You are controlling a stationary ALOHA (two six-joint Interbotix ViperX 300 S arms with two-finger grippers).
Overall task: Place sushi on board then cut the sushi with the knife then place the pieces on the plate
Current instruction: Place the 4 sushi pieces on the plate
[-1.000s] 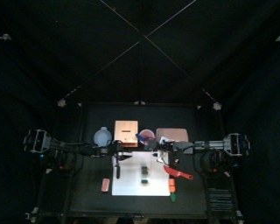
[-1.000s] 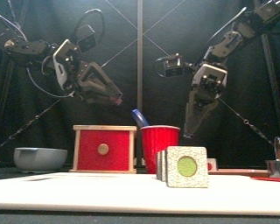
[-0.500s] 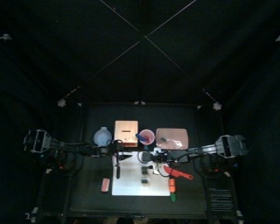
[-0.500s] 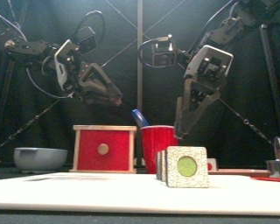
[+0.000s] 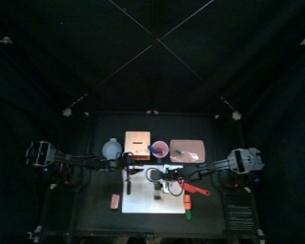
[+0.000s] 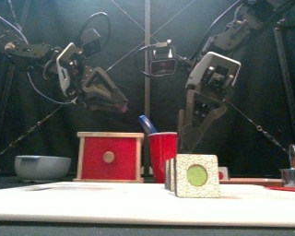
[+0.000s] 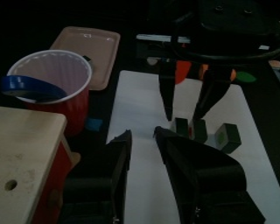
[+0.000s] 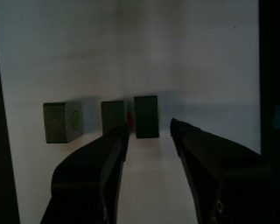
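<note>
The dark green sushi (image 6: 195, 175) stands as separate blocks on the white board (image 6: 100, 205). In the right wrist view three blocks (image 8: 113, 118) sit in a row. My right gripper (image 6: 194, 136) hangs open just above them, jaws pointing down; the right wrist view shows the same gripper (image 8: 149, 129) with the rightmost block (image 8: 146, 115) ahead of its gap. My left gripper (image 7: 143, 133) hovers left of the sushi over the board's left part, open a little and holding nothing. A blue knife (image 7: 25, 85) stands in the red cup (image 6: 169, 155). The pink plate (image 5: 187, 150) lies at the back right.
The wooden box with a red drawer front (image 6: 111, 157) and the blue-grey bowl (image 6: 41, 167) stand at the back left. A red knife (image 5: 193, 188) lies just right of the board. Small toy pieces rest at the board's left (image 5: 115, 200) and front right (image 5: 190, 212).
My right gripper has moved forward from the board's back edge and come down toward the sushi. The left arm has stayed put.
</note>
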